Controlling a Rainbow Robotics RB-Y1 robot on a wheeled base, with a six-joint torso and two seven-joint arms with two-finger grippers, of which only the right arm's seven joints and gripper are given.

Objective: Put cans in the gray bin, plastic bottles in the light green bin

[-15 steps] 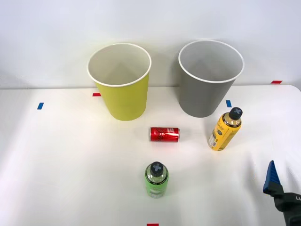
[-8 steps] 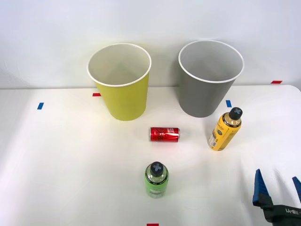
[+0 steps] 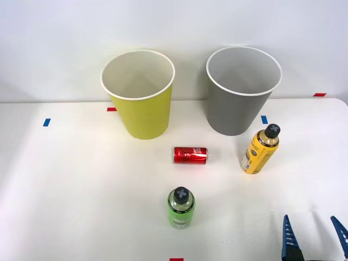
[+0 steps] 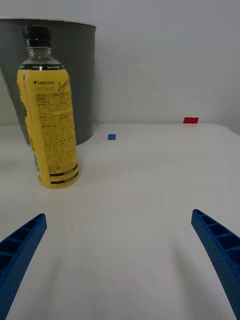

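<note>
A short red can lies on its side mid-table. A green plastic bottle with a black cap stands nearer me. A yellow-orange labelled bottle stands upright in front of the gray bin. The light green bin stands to the gray bin's left. My right gripper is open at the front right edge, low over the table, well short of the yellow-orange bottle, with nothing between its fingers.
Small blue tape marks and red ones dot the white table. A plain white wall stands behind the bins.
My right gripper has shifted left along the front edge and turned, so both blue fingers now show spread apart. The bottles, can and bins have not moved.
</note>
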